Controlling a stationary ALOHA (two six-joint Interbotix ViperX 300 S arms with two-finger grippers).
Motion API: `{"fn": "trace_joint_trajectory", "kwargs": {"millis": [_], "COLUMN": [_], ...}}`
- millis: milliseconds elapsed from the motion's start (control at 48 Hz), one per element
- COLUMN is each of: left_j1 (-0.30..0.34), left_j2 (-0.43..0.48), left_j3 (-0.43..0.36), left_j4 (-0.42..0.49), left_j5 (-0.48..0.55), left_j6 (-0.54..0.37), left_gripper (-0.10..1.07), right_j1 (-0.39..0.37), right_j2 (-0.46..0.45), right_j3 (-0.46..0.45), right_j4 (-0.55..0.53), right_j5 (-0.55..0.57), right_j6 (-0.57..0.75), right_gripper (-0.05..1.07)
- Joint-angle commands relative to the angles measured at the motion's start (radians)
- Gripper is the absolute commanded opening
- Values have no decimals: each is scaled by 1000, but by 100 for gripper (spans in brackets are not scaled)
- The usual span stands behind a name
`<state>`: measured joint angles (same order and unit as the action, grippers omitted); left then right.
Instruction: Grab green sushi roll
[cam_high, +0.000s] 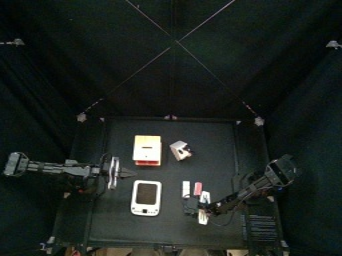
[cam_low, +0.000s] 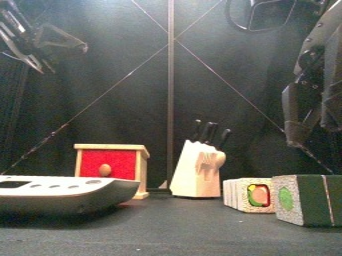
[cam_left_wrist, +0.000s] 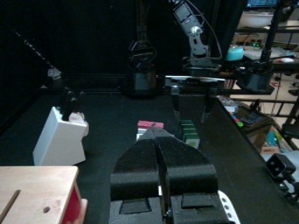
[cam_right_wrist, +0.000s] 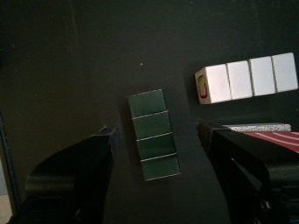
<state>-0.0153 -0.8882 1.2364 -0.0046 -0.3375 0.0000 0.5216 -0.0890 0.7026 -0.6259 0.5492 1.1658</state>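
A: Table (cam_high: 114, 135) layout?
B: White device (cam_high: 147, 198) front-left. Right gripper (cam_right_wrist: 158, 162) spread wide, hanging directly over the green sushi roll (cam_right_wrist: 153, 134), not touching.
A: Left gripper (cam_left_wrist: 163, 166)?
B: Jaws pressed together, empty, beside the red box (cam_high: 146, 150).

The right arm reaches in from the right side and angles down toward the table's front right part, its gripper (cam_right_wrist: 158, 175) pointing downward with the two jaws spread wide apart. The left arm is held level above the table's left side, its gripper (cam_left_wrist: 163, 162) with jaws pressed together.
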Motion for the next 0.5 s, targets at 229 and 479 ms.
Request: {"fn": "trace_joint_trajectory", "kwargs": {"millis": [229, 479], "left_j1": [3, 5], "left_j2": [3, 5], "left_j3": [-11, -11], "left_j4": [3, 2], "left_j5": [-9, -9], "left_j6": [2, 2], "left_gripper": [-2, -2], "right_j1": [17, 20], "right_j2": [54, 117], "right_j3": [-40, -49], "right_j4": [5, 5], "right_j5": [0, 0], "right_j6": [0, 0], "right_gripper": [99, 98]}}
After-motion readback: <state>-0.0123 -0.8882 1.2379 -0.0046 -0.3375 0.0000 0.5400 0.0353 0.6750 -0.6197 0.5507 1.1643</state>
